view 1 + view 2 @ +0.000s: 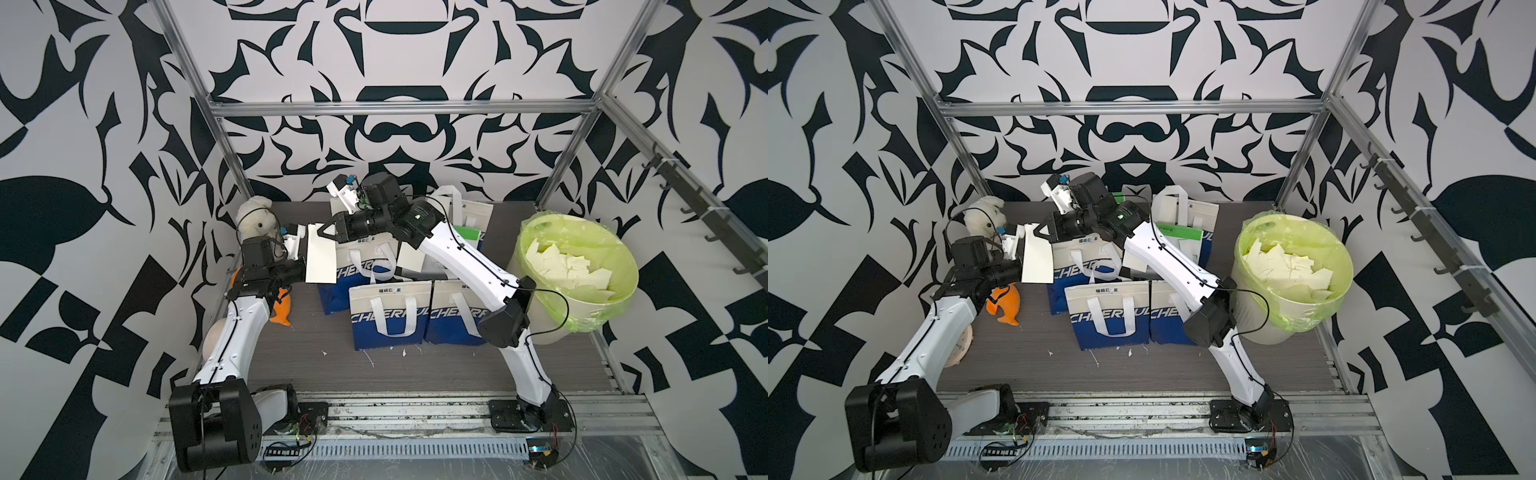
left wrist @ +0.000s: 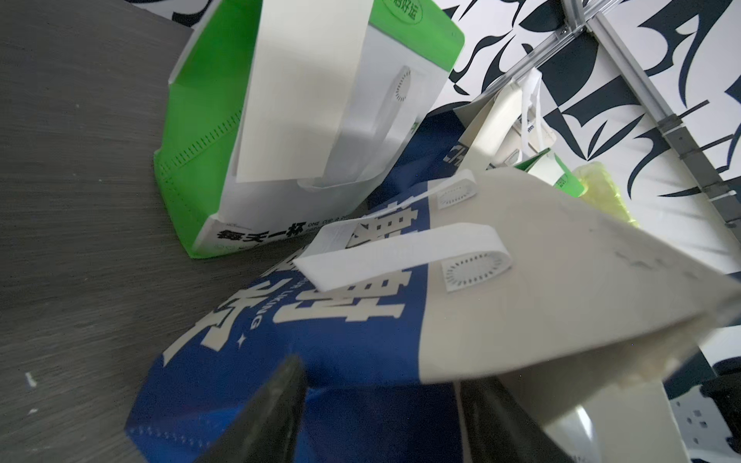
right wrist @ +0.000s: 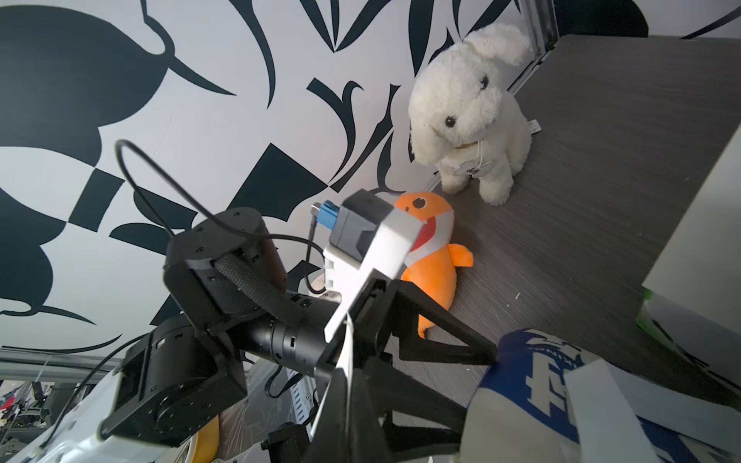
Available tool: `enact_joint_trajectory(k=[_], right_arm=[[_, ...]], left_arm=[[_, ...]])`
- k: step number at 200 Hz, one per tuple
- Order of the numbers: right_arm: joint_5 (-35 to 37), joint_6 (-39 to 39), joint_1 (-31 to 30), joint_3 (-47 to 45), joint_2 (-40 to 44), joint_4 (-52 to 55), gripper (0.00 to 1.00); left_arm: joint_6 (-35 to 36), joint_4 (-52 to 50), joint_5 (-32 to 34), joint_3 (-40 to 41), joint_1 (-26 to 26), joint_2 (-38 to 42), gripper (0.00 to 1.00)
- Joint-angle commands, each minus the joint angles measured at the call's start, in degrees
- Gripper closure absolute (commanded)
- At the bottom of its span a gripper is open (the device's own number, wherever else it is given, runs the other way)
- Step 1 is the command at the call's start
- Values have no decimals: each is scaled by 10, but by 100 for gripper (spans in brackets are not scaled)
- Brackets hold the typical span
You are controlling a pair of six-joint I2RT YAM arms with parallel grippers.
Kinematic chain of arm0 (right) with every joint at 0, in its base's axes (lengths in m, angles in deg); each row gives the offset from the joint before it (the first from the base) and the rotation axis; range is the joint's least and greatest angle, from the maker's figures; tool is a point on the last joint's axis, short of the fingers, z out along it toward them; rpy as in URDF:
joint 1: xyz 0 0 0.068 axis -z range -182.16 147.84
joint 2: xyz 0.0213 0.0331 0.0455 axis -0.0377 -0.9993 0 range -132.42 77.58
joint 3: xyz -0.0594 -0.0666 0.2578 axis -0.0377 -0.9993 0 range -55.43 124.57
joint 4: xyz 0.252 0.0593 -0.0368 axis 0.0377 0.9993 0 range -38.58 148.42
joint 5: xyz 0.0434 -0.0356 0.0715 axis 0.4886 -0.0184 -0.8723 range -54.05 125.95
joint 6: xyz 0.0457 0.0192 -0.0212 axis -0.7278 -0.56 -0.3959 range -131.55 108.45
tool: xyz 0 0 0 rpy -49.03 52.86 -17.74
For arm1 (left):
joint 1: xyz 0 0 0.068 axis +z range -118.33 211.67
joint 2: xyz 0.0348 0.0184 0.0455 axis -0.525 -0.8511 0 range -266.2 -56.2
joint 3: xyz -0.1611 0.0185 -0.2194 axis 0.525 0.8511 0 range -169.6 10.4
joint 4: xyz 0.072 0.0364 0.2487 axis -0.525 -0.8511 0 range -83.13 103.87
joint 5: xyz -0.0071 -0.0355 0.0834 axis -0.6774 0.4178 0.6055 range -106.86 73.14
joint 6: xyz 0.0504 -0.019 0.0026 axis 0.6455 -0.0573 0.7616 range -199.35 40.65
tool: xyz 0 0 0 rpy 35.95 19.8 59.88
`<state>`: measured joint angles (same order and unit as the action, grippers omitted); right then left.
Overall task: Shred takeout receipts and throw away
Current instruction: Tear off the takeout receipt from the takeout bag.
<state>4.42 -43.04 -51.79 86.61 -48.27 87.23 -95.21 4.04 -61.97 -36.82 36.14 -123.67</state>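
Observation:
A cream-white takeout receipt hangs in the air at the left end of the bags. My right gripper is shut on its top edge, and the sheet shows edge-on between the jaws in the right wrist view. My left gripper is open, level with the receipt's lower left edge. Only a blue bag shows between its fingers, which the sheet hides in both top views. Another receipt leans among the bags, and one lies against the green bag. Torn pieces fill the bin.
A cream bin with a green liner stands at the right. Several blue-and-cream bags and a green bag crowd the middle. A white plush rabbit and an orange plush fish sit at the left. Small paper scraps lie on the table.

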Motion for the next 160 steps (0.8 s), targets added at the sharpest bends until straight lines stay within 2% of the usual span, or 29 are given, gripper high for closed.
enact_joint_trajectory(k=[1, 29, 36, 38, 41, 65, 87, 102, 112, 136, 160], right_arm=[[-7, 5, -6, 30, 17, -10, 100], [25, 45, -6, 19, 55, 25, 100], [37, 58, -6, 10, 68, 33, 100], [41, 62, -6, 7, 73, 36, 100], [46, 68, -5, 3, 79, 41, 100], [91, 116, -5, -36, 132, 82, 100], [127, 143, -5, -104, 195, 102, 100], [146, 150, -6, -176, 253, 83, 100], [153, 151, -6, -228, 296, 61, 100], [169, 157, -6, -333, 395, 30, 100], [183, 175, -5, -410, 485, 39, 100]], left_arm=[[16, 3, 23, 13, -2, 13, 36], [29, 2, 114, 14, -2, 67, 18], [38, -7, 135, 10, -2, 81, 16], [40, -9, 142, 10, -2, 84, 5], [44, -12, 152, 8, -2, 91, 0], [52, -41, 218, 2, -2, 139, 1], [64, -71, 227, 4, -2, 176, 0], [43, -82, 239, 6, -2, 196, 1], [30, -85, 223, 7, -2, 208, 0], [38, -95, 108, -6, -2, 228, 1], [-8, -92, 68, -37, -2, 243, 1]])
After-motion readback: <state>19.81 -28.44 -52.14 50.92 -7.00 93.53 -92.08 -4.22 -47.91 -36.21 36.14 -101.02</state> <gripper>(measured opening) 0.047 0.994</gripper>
